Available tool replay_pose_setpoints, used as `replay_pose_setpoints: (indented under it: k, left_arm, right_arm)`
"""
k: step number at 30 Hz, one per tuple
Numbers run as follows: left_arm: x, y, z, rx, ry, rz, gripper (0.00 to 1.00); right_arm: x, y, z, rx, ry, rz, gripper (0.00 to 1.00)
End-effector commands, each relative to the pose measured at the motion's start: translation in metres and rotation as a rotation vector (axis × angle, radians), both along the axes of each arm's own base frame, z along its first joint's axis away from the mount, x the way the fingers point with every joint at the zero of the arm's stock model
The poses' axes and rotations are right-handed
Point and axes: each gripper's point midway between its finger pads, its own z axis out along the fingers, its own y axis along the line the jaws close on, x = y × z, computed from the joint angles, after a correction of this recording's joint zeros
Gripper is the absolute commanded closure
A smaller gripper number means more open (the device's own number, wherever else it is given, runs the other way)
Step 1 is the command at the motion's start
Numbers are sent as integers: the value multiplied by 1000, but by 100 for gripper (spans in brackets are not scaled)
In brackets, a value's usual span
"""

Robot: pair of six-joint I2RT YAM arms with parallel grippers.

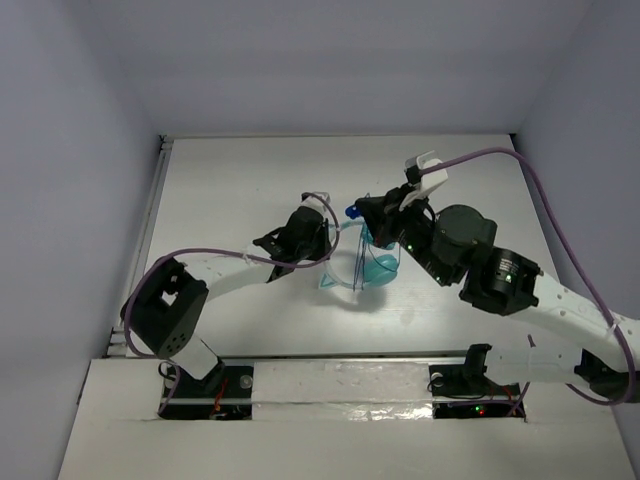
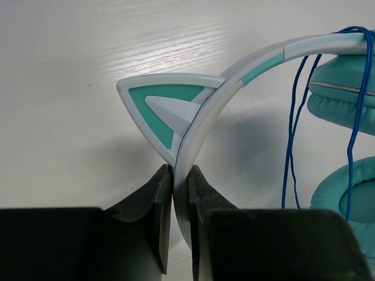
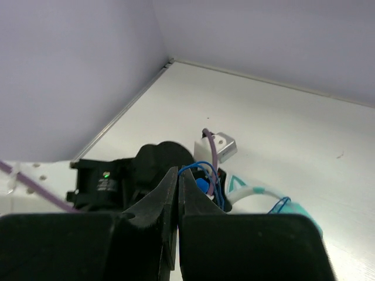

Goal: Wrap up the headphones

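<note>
Left gripper (image 2: 174,175): pinching the pale headband (image 2: 258,63) just below a teal triangular ear (image 2: 164,108).
Right gripper (image 3: 177,178): fingers pressing together; whether the cord (image 2: 291,134) is lying between them is hard to tell.
Hidden: the cups (image 2: 343,99) are running off the wrist view's edge.
Surface: white table (image 1: 230,180), with lilac walls (image 1: 80,120) enclosing it.
Headphones (image 1: 378,265): sitting mid-table between both grippers, teal, blue cord hanging over the band.

A white table (image 1: 240,170) with a faint wood grain filled the middle of the top view, closed in by pale lavender walls (image 1: 80,150) from nine round to three o'clock. A thin metal rail (image 1: 145,230) ran along its nine o'clock edge, and a white ledge (image 1: 330,375) lay at six.
</note>
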Motion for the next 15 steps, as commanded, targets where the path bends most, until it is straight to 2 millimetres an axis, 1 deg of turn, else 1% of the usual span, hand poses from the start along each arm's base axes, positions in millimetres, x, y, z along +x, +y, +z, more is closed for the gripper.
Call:
replay_pose_setpoints:
  k: [1, 2, 3, 5, 6, 7, 8, 9, 10, 11, 12, 13, 14, 15]
  left_arm:
    - [1, -31, 67, -184, -164, -67, 100]
    - [-6, -35, 66, -192, -155, -91, 100]
    - [-9, -33, 62, -189, -151, -96, 100]
    - [-15, -33, 63, -185, -154, -111, 100]
    - [-22, -34, 58, -170, -146, -123, 100]
    - [-27, -34, 59, -163, -151, -135, 100]
    - [-28, -31, 58, -153, -152, -131, 100]
    - [-34, -31, 54, -139, -144, -141, 100]
    - [-35, -28, 55, -137, -146, -139, 100]
    - [-40, -29, 53, -133, -143, -150, 100]
    - [-44, -25, 48, -121, -132, -154, 100]
    - [-46, -23, 51, -126, -138, -155, 100]
    - [-47, -22, 51, -123, -137, -154, 100]
    - [-50, -18, 46, -110, -130, -155, 100]
  right_arm:
    - [12, 0, 5, 35, -26, -17, 100]
    - [16, 1, 2, 32, -25, -28, 100]
    - [21, -1, 0, 30, -25, -42, 100]
    - [34, -7, -4, 28, -19, -77, 100]
    - [39, -6, -10, 18, -11, -77, 100]
    - [48, -11, -13, 18, -8, -104, 100]
    - [53, -13, -13, 26, -10, -115, 100]
    - [58, -14, -17, 23, -5, -121, 100]
    - [62, -16, -22, 21, -1, -132, 100]
    - [70, -23, -20, 33, -8, -158, 100]
    - [75, -26, -23, 31, -6, -175, 100]
    - [80, -29, -25, 30, -4, -192, 100]
    - [85, -32, -30, 26, -2, -204, 100]
    - [92, -40, -33, 25, 1, -230, 100]
